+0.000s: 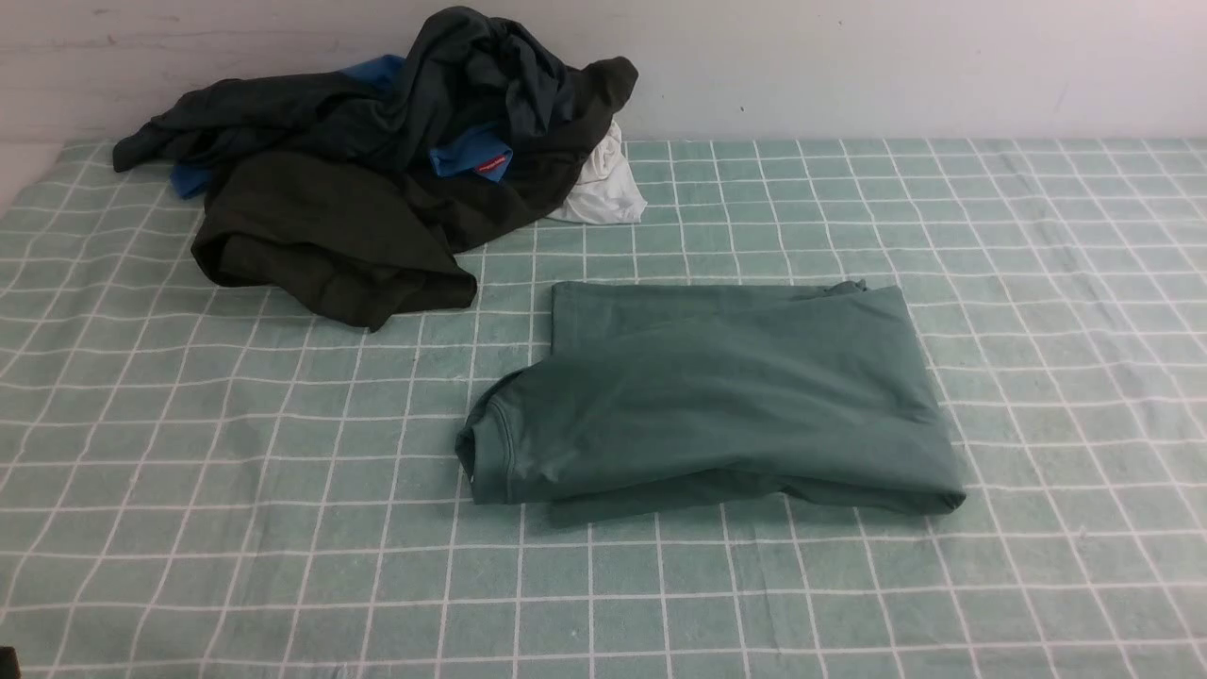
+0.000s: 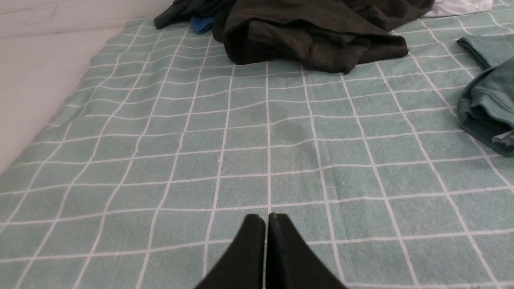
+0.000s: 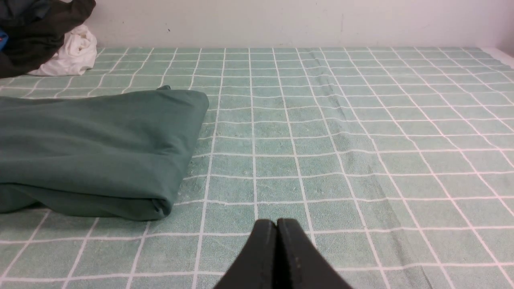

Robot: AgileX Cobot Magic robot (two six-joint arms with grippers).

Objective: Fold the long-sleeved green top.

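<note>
Both sets of my fingers, left fingers [image 2: 266,218] and right fingers [image 3: 276,224], are pinched together holding nothing, with the folded green long-sleeved top [image 1: 717,396] lying between them, untouched.

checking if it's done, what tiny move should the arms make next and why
Probably none beyond keeping both arms back. The green long-sleeved top already lies as a compact folded rectangle on the checked cloth, and the left gripper and right gripper are shut, empty and clear of it.
</note>
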